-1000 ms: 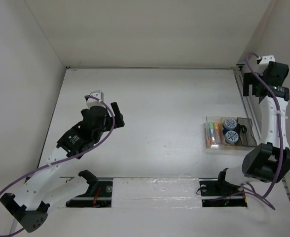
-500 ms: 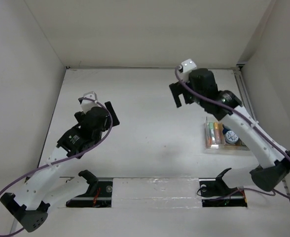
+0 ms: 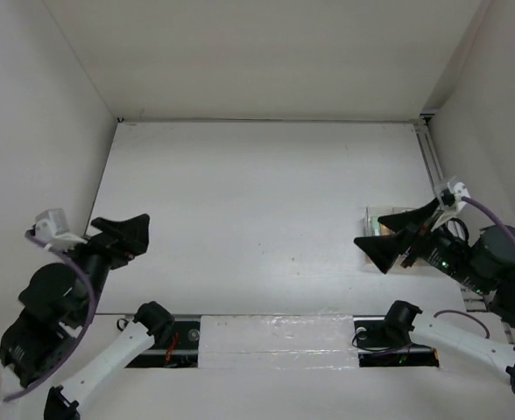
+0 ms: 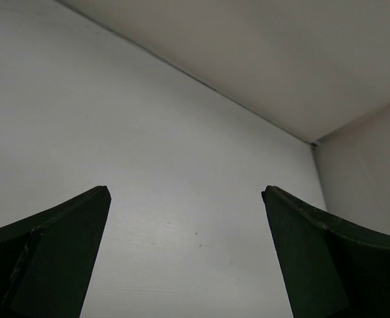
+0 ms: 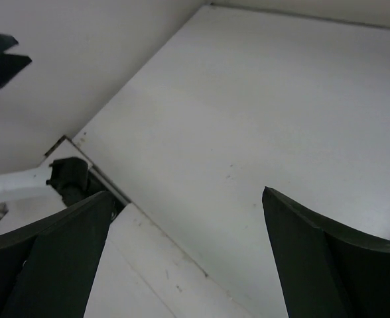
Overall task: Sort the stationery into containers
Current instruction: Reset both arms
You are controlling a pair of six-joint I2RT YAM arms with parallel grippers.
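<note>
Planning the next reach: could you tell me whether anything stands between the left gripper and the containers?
Between the left gripper and the clear box no object shows on the table; only the right gripper hangs over the box, hiding most of it.

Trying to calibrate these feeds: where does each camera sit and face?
Top external: above and behind the bases, looking down on the table; shows both arms, left gripper and right gripper.
Left wrist: on the left arm, facing the far right corner; open fingers frame it.
Right wrist: on the right arm, facing left across the table; open fingers below.
Shared: right wrist and top both show the left arm's lower joint.
</note>
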